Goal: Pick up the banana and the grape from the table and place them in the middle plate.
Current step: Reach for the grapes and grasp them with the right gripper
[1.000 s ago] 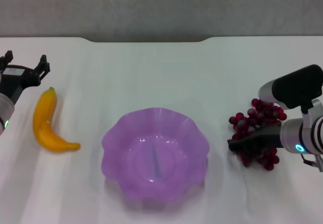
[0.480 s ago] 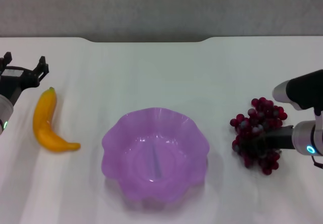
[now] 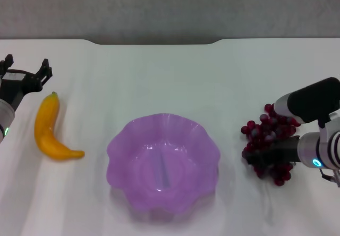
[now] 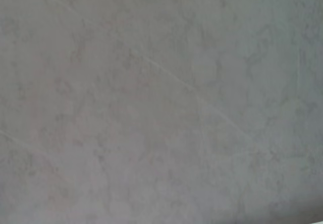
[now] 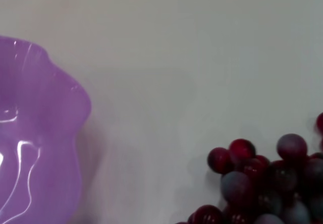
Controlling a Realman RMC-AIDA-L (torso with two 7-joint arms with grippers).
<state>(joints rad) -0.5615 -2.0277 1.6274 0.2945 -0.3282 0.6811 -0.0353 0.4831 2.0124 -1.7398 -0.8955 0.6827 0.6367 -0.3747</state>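
Note:
The yellow-orange banana [image 3: 49, 128] lies on the white table [image 3: 159, 82] at the left. Just behind its stem end hovers my left gripper [image 3: 25, 68], open and holding nothing. The translucent purple middle plate [image 3: 122, 145] with its wavy rim sits at the centre front and holds nothing. The dark red grape [image 3: 264, 132] bunch rests on the table at the right, and my right gripper [image 3: 265, 153] is low over its near side, reaching in from the right. In the right wrist view the grape [image 5: 262, 183] is close by and the plate [image 5: 35, 128] farther off.
The table's far edge [image 3: 159, 41] runs across the back, with a grey wall behind it. The left wrist view shows almost only the grey wall [image 4: 161, 103].
My right arm drew back to the right, then came a little left again over the grape bunch, which stays on the table. The left arm, banana and plate have not moved.

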